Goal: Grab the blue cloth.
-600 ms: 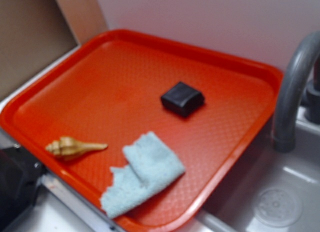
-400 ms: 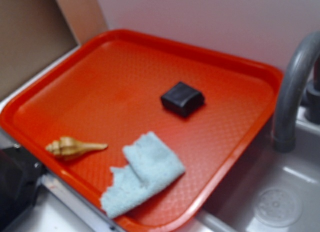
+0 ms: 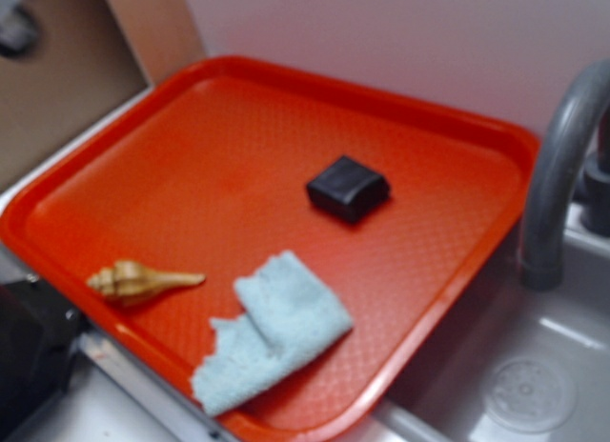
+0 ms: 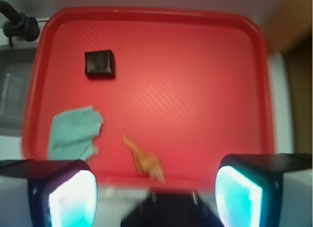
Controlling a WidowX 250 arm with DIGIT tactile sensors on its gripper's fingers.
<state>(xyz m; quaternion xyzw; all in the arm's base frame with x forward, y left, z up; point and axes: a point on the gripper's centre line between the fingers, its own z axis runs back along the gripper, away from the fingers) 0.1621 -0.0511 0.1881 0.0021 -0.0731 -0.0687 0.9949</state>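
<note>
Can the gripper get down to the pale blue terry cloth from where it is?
Probably yes. The gripper is high above the red plastic tray, fingers apart. The pale blue terry cloth lies uncovered near the tray's edge, apart from the tan seashell and black block.

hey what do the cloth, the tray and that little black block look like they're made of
The cloth looks like soft terry fabric: pale blue, fuzzy, rumpled and folded over itself. The tray seems to be hard molded plastic, orange-red with a fine dimpled texture and a raised rim. The black block is harder to judge: dark, smooth, slightly glossy with rounded edges, perhaps plastic or rubber.
</note>
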